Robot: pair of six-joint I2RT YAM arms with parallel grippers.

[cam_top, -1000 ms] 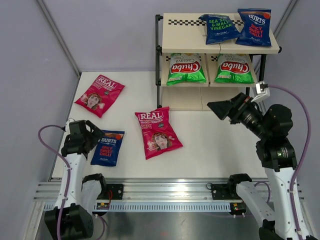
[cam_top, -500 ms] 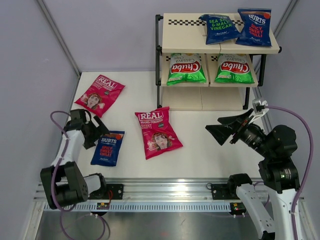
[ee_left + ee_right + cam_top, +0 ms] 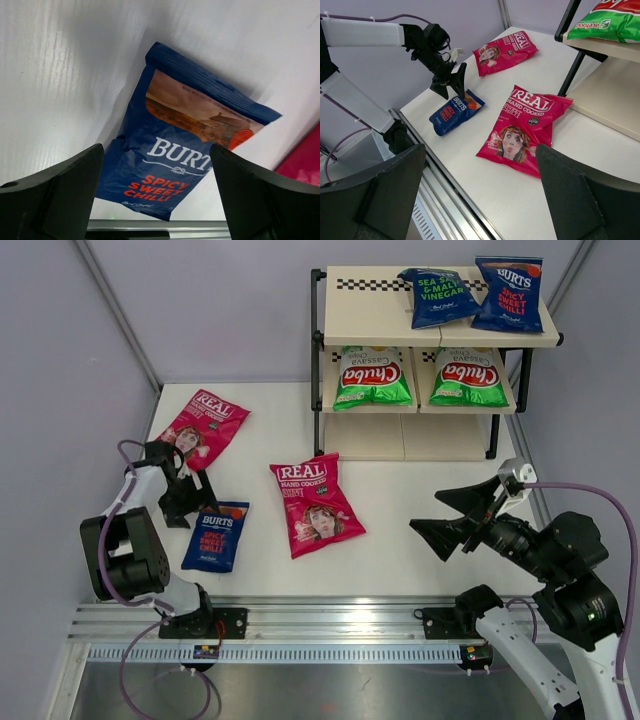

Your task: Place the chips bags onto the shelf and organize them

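The shelf (image 3: 380, 332) stands at the back right. Two dark blue BURTS bags (image 3: 445, 295) lie on its top board and two green Chuba bags (image 3: 372, 378) on the middle board. On the table lie a pink REAL bag (image 3: 200, 428) at far left, another REAL bag (image 3: 313, 504) in the middle and a blue BURTS bag (image 3: 215, 536) near the front left. My left gripper (image 3: 192, 502) is open and empty just above the far end of that BURTS bag (image 3: 180, 145). My right gripper (image 3: 455, 515) is open and empty, raised over the table's right side, facing the middle REAL bag (image 3: 525, 127).
The shelf's bottom board (image 3: 380, 437) holds nothing in view. Grey walls stand close on the left (image 3: 60, 390) and right. A metal rail (image 3: 320, 625) runs along the table's near edge.
My left arm has moved down a little, bringing its open gripper over the far end of the BURTS bag. My right gripper has drawn down and away from the shelf, staying open.
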